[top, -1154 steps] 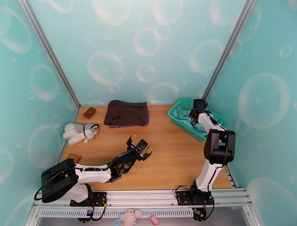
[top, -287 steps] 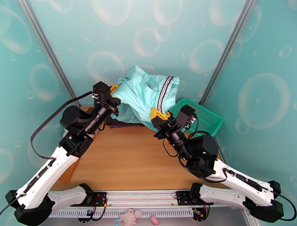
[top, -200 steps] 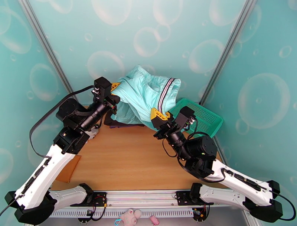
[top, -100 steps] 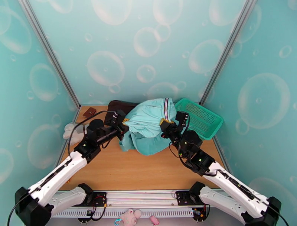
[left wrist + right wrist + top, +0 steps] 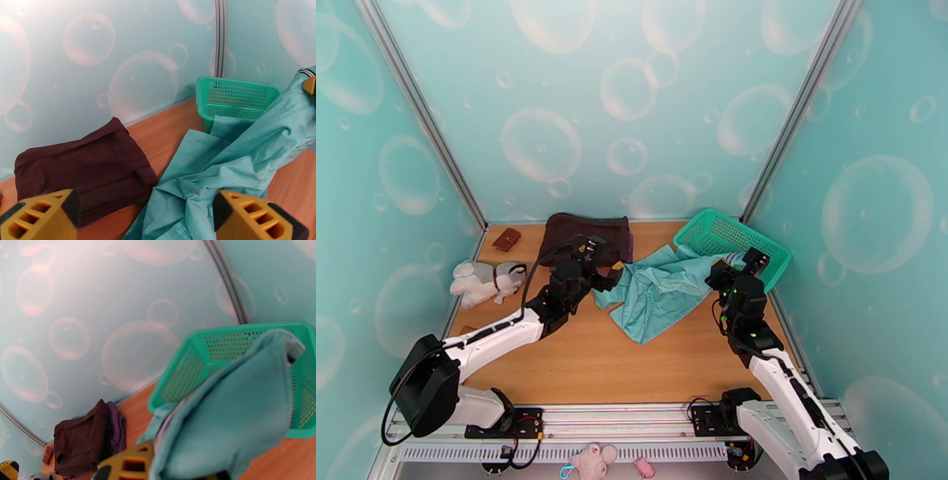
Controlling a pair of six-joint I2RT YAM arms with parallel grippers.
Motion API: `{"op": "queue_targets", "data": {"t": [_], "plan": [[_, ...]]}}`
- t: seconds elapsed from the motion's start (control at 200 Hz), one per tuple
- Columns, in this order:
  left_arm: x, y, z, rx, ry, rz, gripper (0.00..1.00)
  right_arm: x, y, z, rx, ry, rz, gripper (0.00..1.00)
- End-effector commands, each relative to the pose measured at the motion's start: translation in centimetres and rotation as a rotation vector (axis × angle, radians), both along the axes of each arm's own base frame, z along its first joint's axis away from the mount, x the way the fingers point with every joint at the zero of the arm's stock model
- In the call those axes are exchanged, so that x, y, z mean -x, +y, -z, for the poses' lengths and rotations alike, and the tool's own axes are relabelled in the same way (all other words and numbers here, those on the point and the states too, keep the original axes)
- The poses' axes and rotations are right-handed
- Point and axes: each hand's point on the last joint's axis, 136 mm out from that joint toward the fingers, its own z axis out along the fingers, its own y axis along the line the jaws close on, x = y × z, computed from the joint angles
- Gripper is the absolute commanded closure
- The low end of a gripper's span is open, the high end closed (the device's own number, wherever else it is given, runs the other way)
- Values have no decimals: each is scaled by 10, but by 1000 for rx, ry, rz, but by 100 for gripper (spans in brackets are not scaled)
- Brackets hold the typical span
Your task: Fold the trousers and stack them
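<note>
Trousers (image 5: 660, 288) in right gripper (image 5: 717, 276), beside left gripper (image 5: 144, 216)

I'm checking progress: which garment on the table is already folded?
The dark brown garment near the back wall: it lies in a neat, flat rectangle. The teal trousers sprawl rumpled and unfolded.

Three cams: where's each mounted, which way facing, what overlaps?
Top external: high behind the bases, looking down on the table; left arm and right arm show.
Left wrist: on the left arm, facing the back wall over the trousers; open yellow jaws at bottom corners.
Right wrist: on the right arm, facing the same wall; jaws shut on the trousers.
Shared by all: trousers, green basket, brown garment.
</note>
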Motion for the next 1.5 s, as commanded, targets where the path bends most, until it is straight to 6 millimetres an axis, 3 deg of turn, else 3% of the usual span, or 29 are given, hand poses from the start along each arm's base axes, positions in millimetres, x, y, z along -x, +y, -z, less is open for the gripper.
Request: {"op": "queue_targets", "data": {"t": [0.0,0.04,0.175,0.31,0.39,0.445,0.545,0.59,0.655,0.74,0.805,0.905,1.09,1.255,1.36,1.495], "plan": [[37,-11,55,21,237,99,7,6,6,-44,-46,-169,-38,100],[53,-20,81,-17,304,132,1,7,4,-46,-31,-174,-31,100],[103,-41,160,-162,448,138,1,4,6,-45,-1,-164,-42,100],[115,-52,210,-266,431,16,1,2,13,-36,-19,-179,-83,100],[108,-62,228,-312,410,-54,1,4,18,-31,-43,-203,-110,100],[97,-58,240,-366,373,-151,3,5,21,-32,-42,-202,-131,100],[80,-64,241,-385,320,-244,8,10,21,-33,-35,-211,-133,100],[78,-65,240,-368,312,-250,12,14,18,-32,-37,-220,-119,100],[76,-63,238,-337,312,-250,26,18,13,-32,-44,-229,-97,100],[75,-54,225,-283,303,-258,56,20,12,-33,-48,-235,-93,100],[78,-36,216,-248,288,-266,79,21,12,-34,-49,-237,-96,100],[85,-16,182,-153,252,-255,100,22,12,-35,-53,-241,-97,100],[97,29,85,2,163,-267,100,26,17,-59,-54,-326,-132,100],[87,95,-6,96,87,-356,100,19,24,-95,-55,-320,-170,100],[90,140,-42,123,39,-448,100,26,30,-113,-63,-300,-202,100],[96,182,-59,144,-9,-538,100,36,17,-87,-62,-162,-114,100]]}}
